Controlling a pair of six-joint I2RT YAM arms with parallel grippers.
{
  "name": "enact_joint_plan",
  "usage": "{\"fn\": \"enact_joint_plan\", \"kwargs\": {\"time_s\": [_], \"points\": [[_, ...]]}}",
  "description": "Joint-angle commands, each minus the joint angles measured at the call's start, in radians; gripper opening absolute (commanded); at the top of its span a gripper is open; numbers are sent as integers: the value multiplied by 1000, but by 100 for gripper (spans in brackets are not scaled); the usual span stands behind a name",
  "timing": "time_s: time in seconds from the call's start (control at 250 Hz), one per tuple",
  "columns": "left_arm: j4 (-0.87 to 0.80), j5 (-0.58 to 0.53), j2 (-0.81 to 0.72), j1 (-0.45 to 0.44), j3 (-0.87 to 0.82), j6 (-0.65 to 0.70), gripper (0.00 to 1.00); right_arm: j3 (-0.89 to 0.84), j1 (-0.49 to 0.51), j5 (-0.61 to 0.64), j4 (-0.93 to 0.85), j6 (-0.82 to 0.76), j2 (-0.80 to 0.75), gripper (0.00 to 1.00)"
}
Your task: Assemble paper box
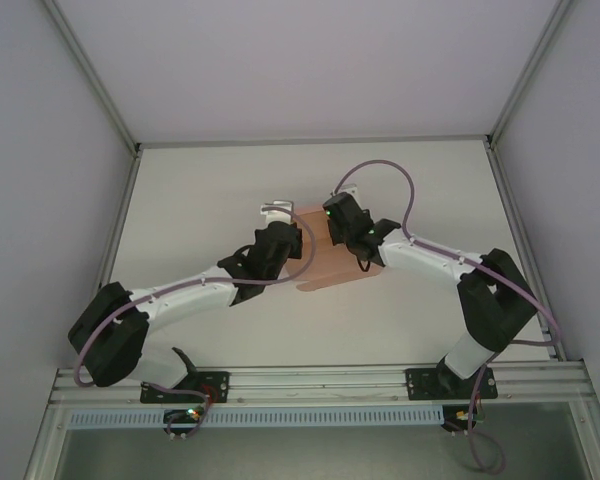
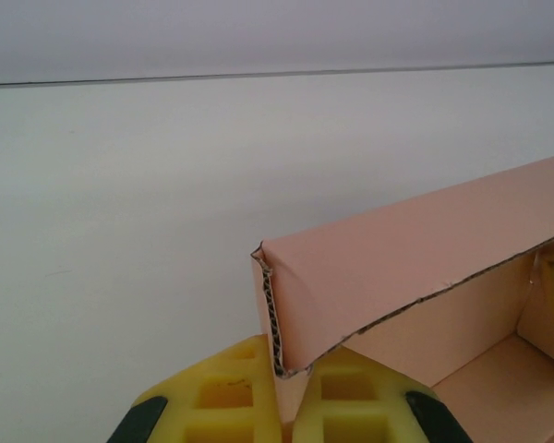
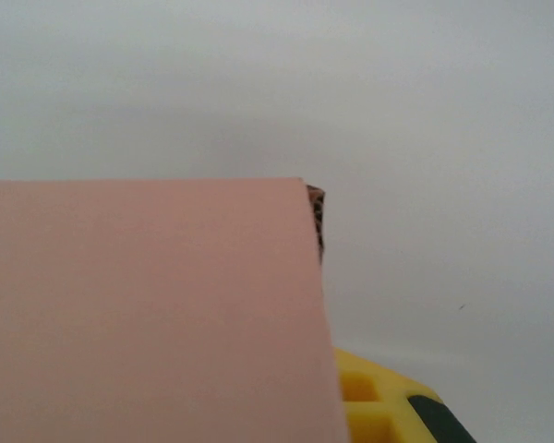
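The paper box [image 1: 322, 264] is salmon-pink corrugated card, partly folded up, lying mid-table between both arms. In the left wrist view its upright wall [image 2: 415, 249] and open inside show, and my left gripper [image 2: 294, 371] is shut on the wall's corner edge, with one yellow pad on each side of it. My right gripper [image 1: 338, 236] sits at the box's far right side. In the right wrist view a pink panel [image 3: 148, 314] hides one finger. The other yellow finger [image 3: 379, 399] presses against the panel's right edge, so this gripper is shut on the card.
The white table [image 1: 210, 190] is bounded by the enclosure's grey walls and frame posts [image 1: 120, 215]. Both arms reach inward from the near rail [image 1: 310, 385], their purple cables looping above the box.
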Motion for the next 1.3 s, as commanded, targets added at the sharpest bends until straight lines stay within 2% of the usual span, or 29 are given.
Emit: {"fn": "enact_joint_plan", "kwargs": {"time_s": [0.0, 0.052, 0.124, 0.3, 0.383, 0.443, 0.527, 0.579, 0.623, 0.679, 0.747, 0.803, 0.823, 0.843, 0.922, 1.042, 1.102, 1.222, 1.294], "points": [[-31, -10, -12, -3, 43, 18, 0, -8, -25, 175, -84, -220, 43, 0], [-47, -3, -17, 8, 41, 1, 0, -27, -24, 155, -48, -327, 32, 0], [-45, 15, -23, 24, 31, -18, 0, -49, -29, 143, -20, -360, 14, 0], [-16, 43, -10, 29, 30, -22, 0, -29, -36, 88, -20, -185, -4, 0], [-23, 53, 4, 28, 41, -21, 0, -37, -34, -2, 32, -74, -23, 5], [-28, 57, 10, 29, 47, -21, 0, -69, -34, -113, 105, -15, -52, 8], [-32, 63, 12, 29, 49, -21, 0, -122, -34, -308, 244, -3, -112, 18], [-34, 65, 10, 30, 48, -21, 0, -141, -34, -378, 286, -3, -150, 26], [-36, 66, 9, 29, 48, -24, 0, -151, -34, -418, 295, -5, -186, 32], [-34, 70, 12, 31, 50, -22, 0, -162, -35, -455, 295, -13, -230, 47], [-36, 78, 19, 32, 51, -23, 0, -179, -34, -486, 289, -26, -297, 58], [-33, 89, 24, 33, 51, -14, 0, -199, -35, -501, 281, -35, -348, 77], [-33, 91, 24, 34, 53, -10, 0, -204, -36, -504, 277, -40, -367, 86], [-33, 101, 23, 36, 51, -4, 0, -211, -36, -502, 270, -42, -387, 99], [-33, 126, 19, 43, 45, 30, 0, -238, -37, -463, 238, -47, -469, 100], [-60, 276, -1, 95, 44, 116, 0, -292, -47, -329, 181, -34, -598, 100], [-92, 427, -9, 147, 53, 199, 0, -313, -70, -273, 129, -12, -661, 100], [-303, 652, 5, 270, 148, 389, 0, -318, -156, -303, -45, 33, -744, 100], [-445, 760, 26, 312, 213, 581, 0, -316, -200, -309, -145, 51, -769, 100]]}}
